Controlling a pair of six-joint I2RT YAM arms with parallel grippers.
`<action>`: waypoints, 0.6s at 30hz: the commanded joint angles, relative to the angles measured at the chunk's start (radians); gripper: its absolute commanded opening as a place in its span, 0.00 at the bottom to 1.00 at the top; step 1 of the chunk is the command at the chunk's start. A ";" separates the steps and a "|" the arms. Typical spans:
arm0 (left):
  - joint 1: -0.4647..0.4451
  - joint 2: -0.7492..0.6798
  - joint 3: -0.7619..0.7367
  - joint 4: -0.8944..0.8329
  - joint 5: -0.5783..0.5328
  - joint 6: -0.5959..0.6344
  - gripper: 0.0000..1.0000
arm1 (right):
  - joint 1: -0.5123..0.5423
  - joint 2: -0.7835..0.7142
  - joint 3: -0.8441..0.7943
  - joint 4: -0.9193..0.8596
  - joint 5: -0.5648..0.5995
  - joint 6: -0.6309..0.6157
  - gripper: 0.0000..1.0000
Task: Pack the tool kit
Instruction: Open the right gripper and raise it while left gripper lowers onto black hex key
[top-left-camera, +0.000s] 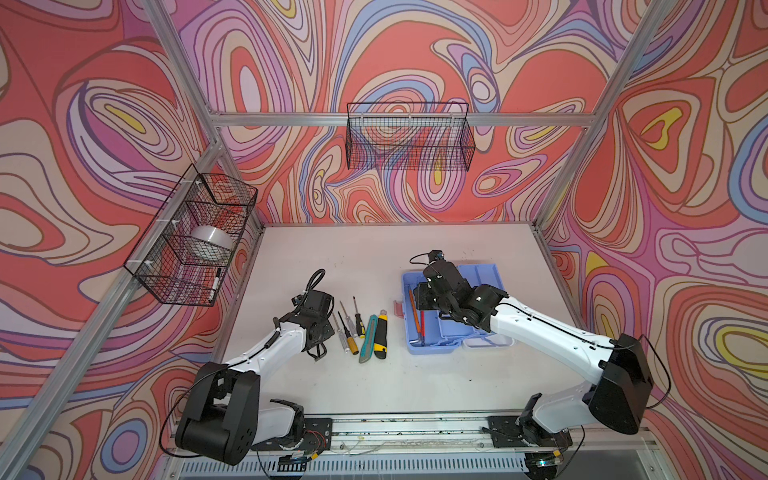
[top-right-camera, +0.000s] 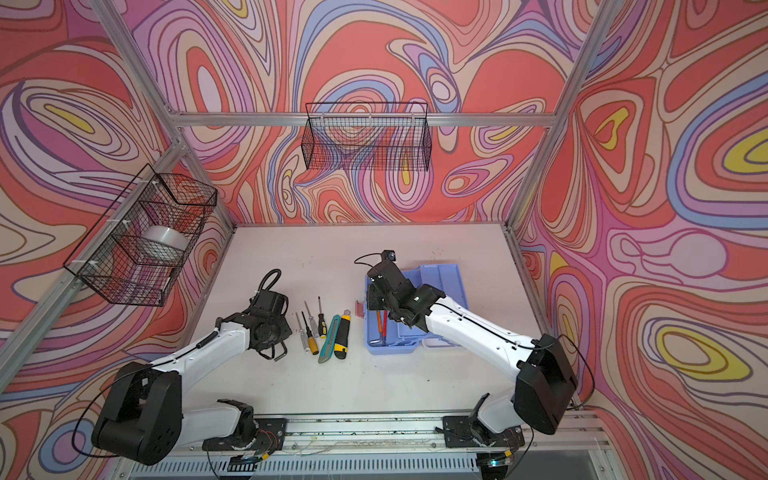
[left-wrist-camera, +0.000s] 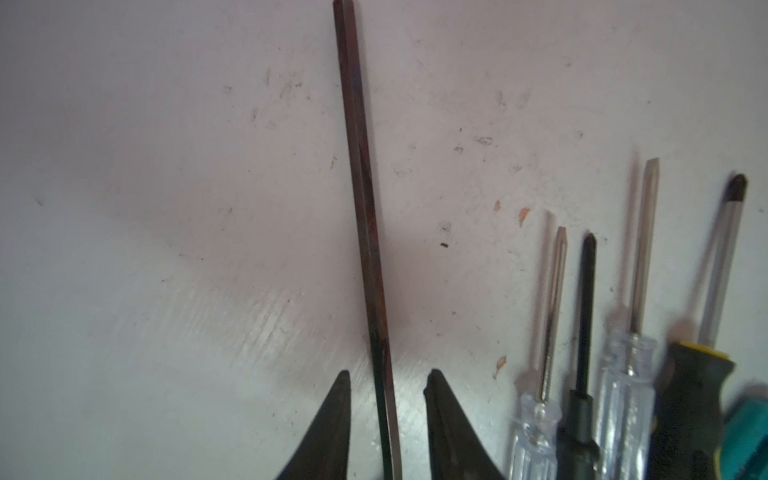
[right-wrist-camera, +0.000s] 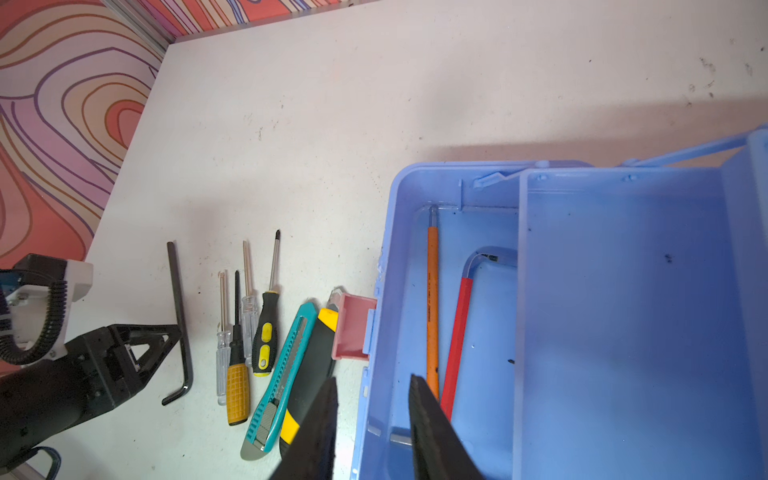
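One tool kit (top-left-camera: 484, 273), light blue, open, stood right of centre on the tabletop (top-left-camera: 374, 386). A pink latch (right-wrist-camera: 353, 328) stuck out from its left wall. The lower compartment held one orange-sleeved hex key and one red-sleeved hex key (right-wrist-camera: 456, 340), side by side. The upper tray (right-wrist-camera: 623, 311) sat alongside.

Right end effector (right-wrist-camera: 374, 378): poised over the kit's left wall, jaws partly parted, gripping nothing. The wall's rim showed in the gap, and contact could not be told.

Left end effector (left-wrist-camera: 388, 374): down at the tabletop left of the kit, jaws partly parted astride one black hex key (left-wrist-camera: 365, 208), with a gap visible on either side of the shank.

Views: the left wrist view gave only the key's straight shank, while the right wrist view also showed its bent end. In both top views the left wrist hid most of the key and the right arm partly screened the kit's contents. A white part (top-left-camera: 488, 343) of the kit showed at its near edge there.

Loose in a row between key and kit:
- two clear-handled screwdrivers (right-wrist-camera: 223, 365) (right-wrist-camera: 248, 316)
- one yellow-handled screwdriver (right-wrist-camera: 237, 390)
- one black-and-yellow screwdriver (right-wrist-camera: 265, 332)
- one teal utility knife (right-wrist-camera: 286, 365)
- one black-and-yellow utility knife (right-wrist-camera: 313, 365), its tip just beside the latch

Two black wire baskets hung on the frame: the back basket (top-left-camera: 409, 145) and the left basket (top-left-camera: 178, 291), which held a tape roll (top-left-camera: 210, 243) and a marker (top-left-camera: 216, 282).
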 joint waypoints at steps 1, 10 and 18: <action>0.008 0.031 -0.015 0.026 0.007 -0.019 0.29 | -0.001 -0.001 -0.011 0.010 0.002 -0.006 0.31; 0.023 0.073 -0.027 0.057 0.004 -0.020 0.25 | -0.001 0.015 -0.004 0.013 -0.003 -0.004 0.31; 0.026 0.093 -0.023 0.070 0.026 -0.019 0.19 | -0.001 0.040 0.009 0.014 0.003 -0.013 0.31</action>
